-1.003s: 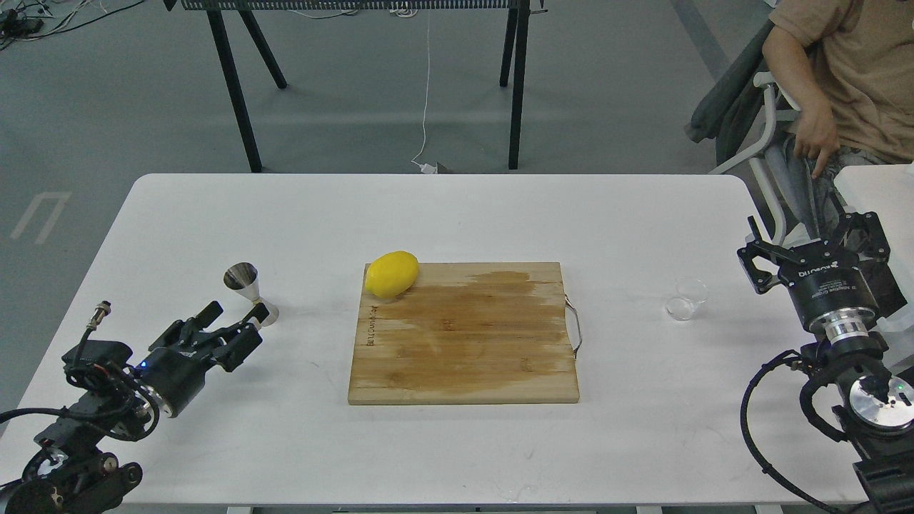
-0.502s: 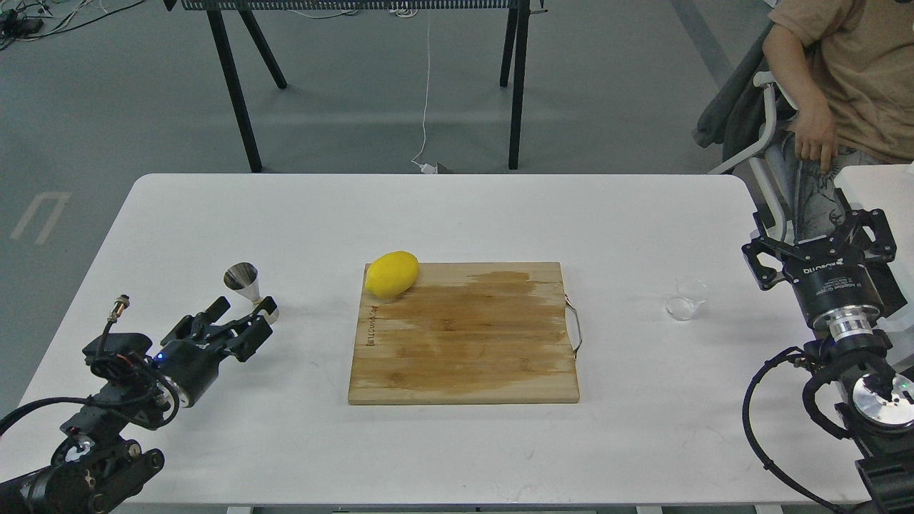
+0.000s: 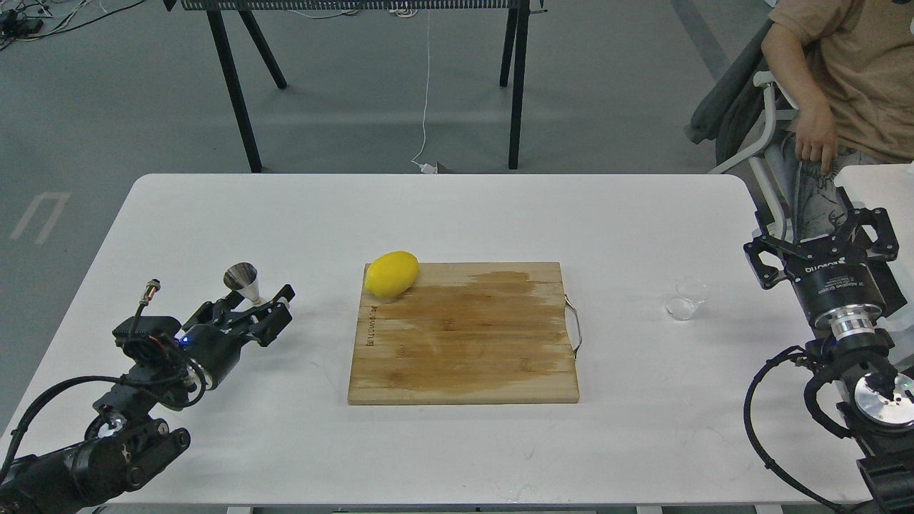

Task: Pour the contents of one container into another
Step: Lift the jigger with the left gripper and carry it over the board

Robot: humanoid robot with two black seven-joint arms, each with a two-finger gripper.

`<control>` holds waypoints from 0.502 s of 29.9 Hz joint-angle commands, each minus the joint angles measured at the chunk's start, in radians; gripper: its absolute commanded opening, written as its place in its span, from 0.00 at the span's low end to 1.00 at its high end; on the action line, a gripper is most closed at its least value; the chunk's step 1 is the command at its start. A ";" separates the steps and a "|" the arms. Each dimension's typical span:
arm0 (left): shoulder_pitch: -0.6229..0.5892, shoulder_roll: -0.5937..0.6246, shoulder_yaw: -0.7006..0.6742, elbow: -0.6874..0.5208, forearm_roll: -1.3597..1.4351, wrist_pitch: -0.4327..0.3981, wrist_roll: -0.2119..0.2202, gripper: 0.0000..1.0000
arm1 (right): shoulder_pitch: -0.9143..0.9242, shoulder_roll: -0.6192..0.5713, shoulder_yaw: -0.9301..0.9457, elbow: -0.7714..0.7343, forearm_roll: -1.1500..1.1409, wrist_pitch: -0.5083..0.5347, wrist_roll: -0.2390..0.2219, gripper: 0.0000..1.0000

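Observation:
The steel hourglass jigger stands on the left side of the white table. My left gripper is open, with its fingers on either side of the jigger's lower cone and hiding the base. I cannot tell whether they touch it. The small clear glass cup stands on the right side of the table. My right gripper is open, fingers spread wide, about a hand's width to the right of the cup and apart from it.
A wooden cutting board with a wet patch lies in the middle, with a yellow lemon on its far left corner. A seated person and a chair are beyond the table's right back corner.
My left gripper has moved forward and to the right, so its fingers now flank the jigger's base. The right gripper has shifted slightly away from me. The person's hand has moved a little.

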 commanded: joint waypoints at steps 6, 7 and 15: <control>-0.021 -0.030 0.025 0.066 -0.002 0.000 0.000 0.90 | 0.000 0.000 0.000 0.000 0.000 0.000 0.001 0.99; -0.024 -0.036 0.025 0.075 -0.002 0.000 0.000 0.89 | 0.000 0.000 0.000 0.000 0.000 0.000 0.000 0.99; -0.053 -0.070 0.030 0.154 -0.002 0.000 0.000 0.70 | 0.000 0.000 0.000 0.000 0.000 0.000 0.001 0.99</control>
